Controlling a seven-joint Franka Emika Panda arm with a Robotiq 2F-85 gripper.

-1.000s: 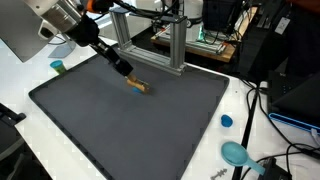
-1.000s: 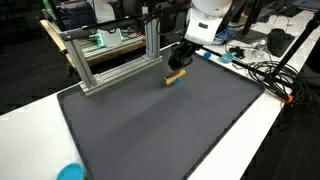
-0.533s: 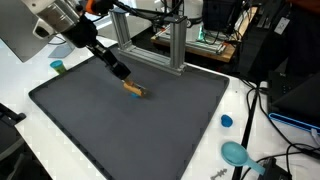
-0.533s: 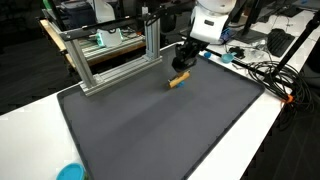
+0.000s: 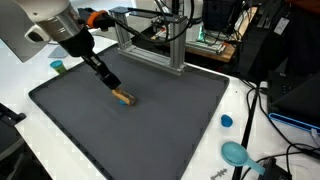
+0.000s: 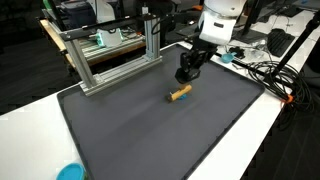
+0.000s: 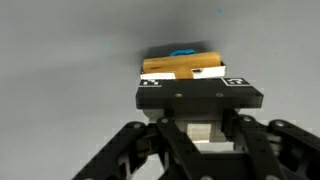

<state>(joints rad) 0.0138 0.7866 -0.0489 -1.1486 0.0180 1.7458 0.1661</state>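
A short orange-brown stick with a blue lump beneath it sits low over the dark grey mat [image 5: 150, 130], left of its middle. It also shows in an exterior view [image 6: 179, 95]. My gripper [image 5: 110, 84] comes down at a slant from the upper left with its fingertips well above the stick, and it shows above the stick in an exterior view [image 6: 185, 76]. In the wrist view the stick [image 7: 180, 66] lies just past my gripper [image 7: 200, 100]. The jaws look drawn together, with a pale piece between them. How firmly the stick is gripped is hard to see.
A metal frame [image 5: 150, 40] stands along the mat's far edge and shows in an exterior view [image 6: 110, 55]. A blue cap [image 5: 227, 121] and a teal scoop [image 5: 236, 153] lie on the white table. A teal cup [image 5: 58, 67] stands beside the mat. Cables [image 6: 262, 75] run nearby.
My gripper and the stick have moved together away from the metal frame toward the middle of the mat, keeping the same spacing.
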